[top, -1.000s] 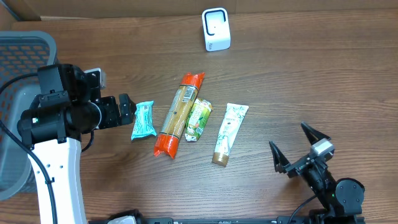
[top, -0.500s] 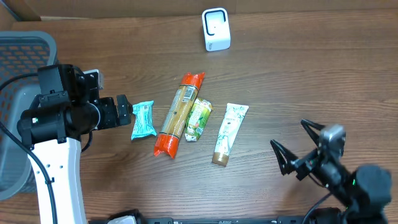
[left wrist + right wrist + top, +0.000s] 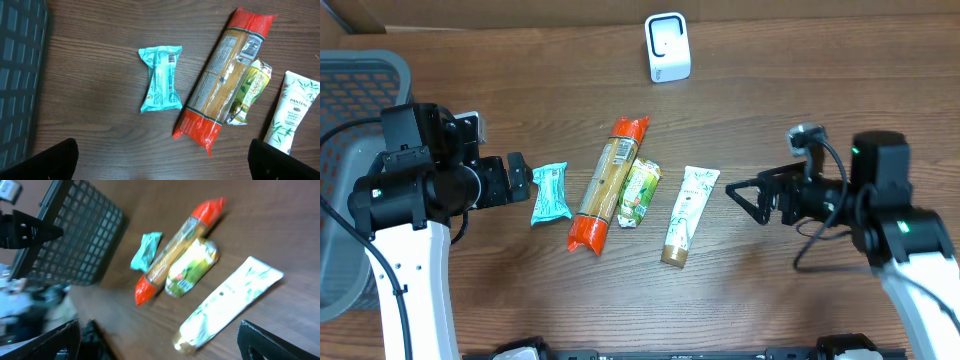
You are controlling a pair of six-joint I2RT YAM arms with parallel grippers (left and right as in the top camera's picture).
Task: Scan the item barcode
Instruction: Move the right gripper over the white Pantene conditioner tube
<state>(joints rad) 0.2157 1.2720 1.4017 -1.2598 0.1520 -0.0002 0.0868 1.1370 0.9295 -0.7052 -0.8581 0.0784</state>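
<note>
The right arm [image 3: 880, 205] has swung in from the near right corner of the bench [image 3: 820, 90], where it sat a second ago, and now reaches leftward across the wood. The right jaws stand spread wide with nothing between them. They point at the white tube [image 3: 689, 214] from just to its right and do not touch it. The left arm [image 3: 410, 190] has hardly shifted. The left jaws, likewise parted and empty, remain just left of the teal packet [image 3: 161, 78]. None of the goods has moved.

The four items lie in a row in the middle of the bench. From left to right they are:
- the teal packet;
- the long pasta packet [image 3: 608, 184] with red ends;
- the small green pouch [image 3: 641, 192], lying against the pasta packet's right side;
- the white tube, a little apart from the pouch, with its brown cap toward the near edge.

The white scanner [image 3: 667, 47] stands upright at the far edge, well apart from all of them. A grey basket [image 3: 355, 75] sits at the left end.

In the left wrist view the tube reads "PANTENE" above a green leaf print. The teal packet shows a small barcode, face up, at its far end. The pasta packet carries a pale label whose print is too small to read. The pouch's lettering cannot be made out, and the right wrist view is blurred.
</note>
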